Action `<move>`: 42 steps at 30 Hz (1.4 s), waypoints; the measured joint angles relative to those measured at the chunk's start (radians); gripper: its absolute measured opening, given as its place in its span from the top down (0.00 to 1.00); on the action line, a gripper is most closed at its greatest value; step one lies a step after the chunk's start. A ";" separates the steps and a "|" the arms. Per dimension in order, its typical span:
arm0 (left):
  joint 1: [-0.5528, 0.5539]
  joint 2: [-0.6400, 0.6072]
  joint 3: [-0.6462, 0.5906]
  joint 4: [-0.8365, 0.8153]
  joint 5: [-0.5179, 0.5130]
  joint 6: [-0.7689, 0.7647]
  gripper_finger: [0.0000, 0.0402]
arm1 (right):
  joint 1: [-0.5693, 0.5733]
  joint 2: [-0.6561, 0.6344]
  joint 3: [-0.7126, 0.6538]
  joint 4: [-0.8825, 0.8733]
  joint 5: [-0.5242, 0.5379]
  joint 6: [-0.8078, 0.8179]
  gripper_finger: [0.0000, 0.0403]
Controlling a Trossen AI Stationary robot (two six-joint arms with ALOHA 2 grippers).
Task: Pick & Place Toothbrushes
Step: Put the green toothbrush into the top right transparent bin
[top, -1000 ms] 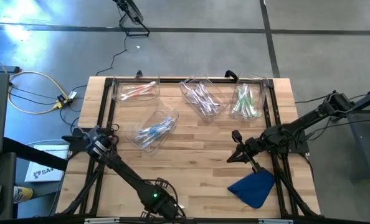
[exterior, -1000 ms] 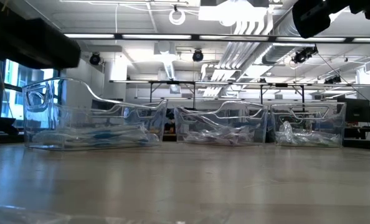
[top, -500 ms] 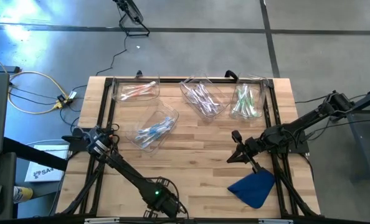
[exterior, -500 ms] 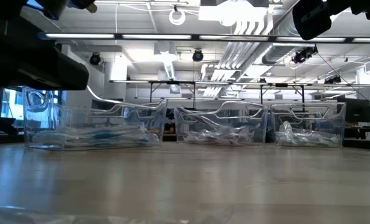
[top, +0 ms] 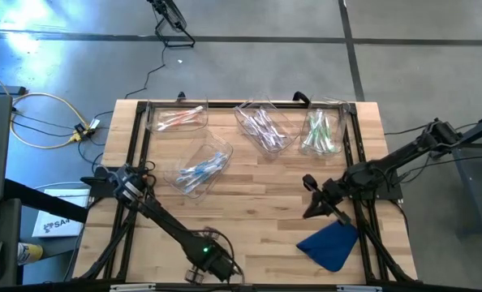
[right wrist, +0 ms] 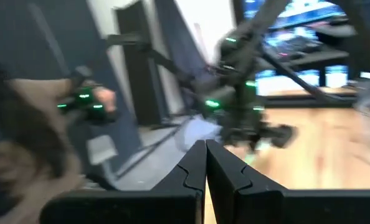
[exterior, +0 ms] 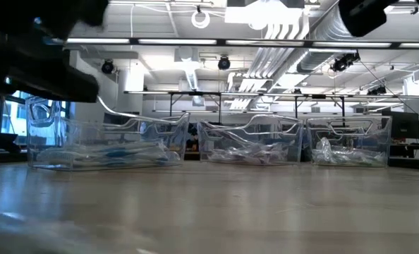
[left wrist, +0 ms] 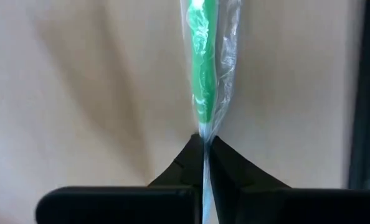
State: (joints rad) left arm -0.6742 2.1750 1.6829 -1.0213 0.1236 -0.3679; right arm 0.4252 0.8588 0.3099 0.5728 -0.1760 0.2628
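Note:
A green toothbrush (left wrist: pixel 200 74) in a clear wrapper lies over the wood at the table's near edge. My left gripper (left wrist: pixel 203 140), also seen from above (top: pixel 217 266), points straight down and is shut on that wrapper. More toothbrushes lie in four clear bins: pink (top: pixel 180 119), blue (top: pixel 200 169), whitish-purple (top: pixel 265 127) and green (top: pixel 320 131). My right gripper (right wrist: pixel 205 149) hangs level and shut over the table's right half (top: pixel 312 199), holding nothing. My left gripper pinches the clear wrapper's end (left wrist: pixel 203 132), just past the green handle, between its two fingertips. The fingers come from above, pointing down. The brush runs straight away from the fingers along the wood; whether it is lifted clear I cannot tell.
A blue cloth (top: pixel 330 243) lies at the near right, close under my right arm. A black frame bar (left wrist: pixel 365 93) runs beside the held brush. The bins stand in the far half of the table (top: pixel 257 203); bare wood lies between them and the near edge.
My right gripper has rolled a little about its own line and shifted slightly. In the low view, clear wrapping at the near left edge has stirred and now shows as a wider blur.

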 joint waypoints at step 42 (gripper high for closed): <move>0.515 -0.424 -0.002 0.688 -0.089 0.341 1.00 | 0.000 -0.212 0.001 0.040 0.314 -0.254 0.96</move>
State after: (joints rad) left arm -0.1591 1.7512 1.6810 -0.3338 0.0341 -0.0265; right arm 0.4255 0.6466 0.3107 0.6125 0.1379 0.0086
